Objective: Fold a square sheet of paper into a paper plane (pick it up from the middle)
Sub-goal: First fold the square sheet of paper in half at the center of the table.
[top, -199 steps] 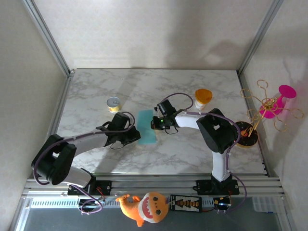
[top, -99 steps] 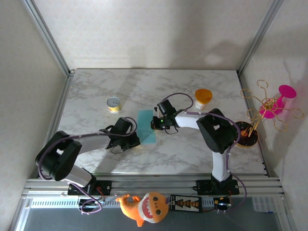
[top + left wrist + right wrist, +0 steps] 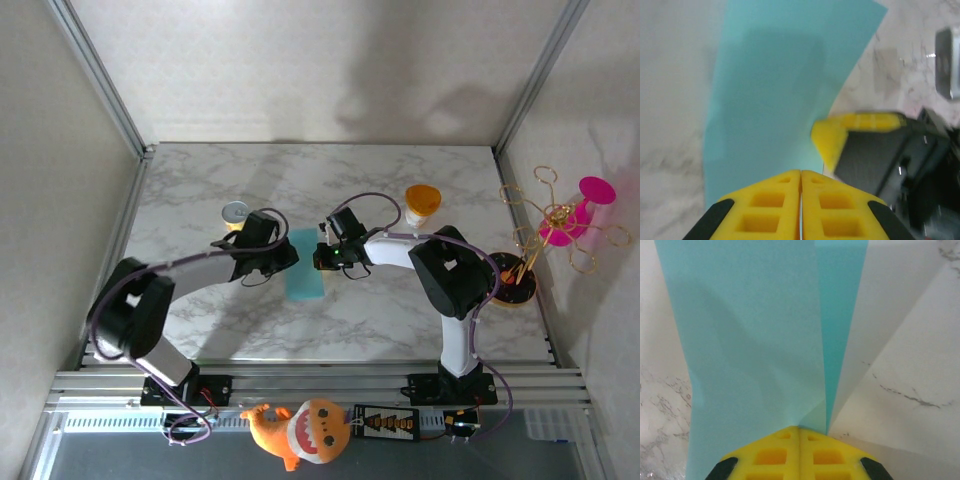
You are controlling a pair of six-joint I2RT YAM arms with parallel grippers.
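The square sheet of paper [image 3: 305, 277] lies on the marble table as a narrow teal-blue strip, folded double along its length, not in the form of a paper plane. My right gripper [image 3: 322, 258] is at the strip's right edge. In the right wrist view its yellow jaws [image 3: 799, 429] are shut on the paper [image 3: 750, 340], which puckers into them. My left gripper [image 3: 286, 257] is at the strip's left edge, opposite the right one. Its jaws [image 3: 800, 172] are shut with the tips over the paper [image 3: 770, 85]. One right fingertip [image 3: 830, 142] sits close in front of them.
A small yellow can [image 3: 236, 213] stands just behind the left arm. An orange cup [image 3: 422, 201] is at the back right. A dark bowl [image 3: 515, 284] and a wire stand [image 3: 560, 218] are at the right edge. An orange plush toy [image 3: 300, 428] sits on the front rail.
My left gripper has slid from the strip's near left corner up along its left edge toward the back. The right gripper and the paper have stayed where they were.
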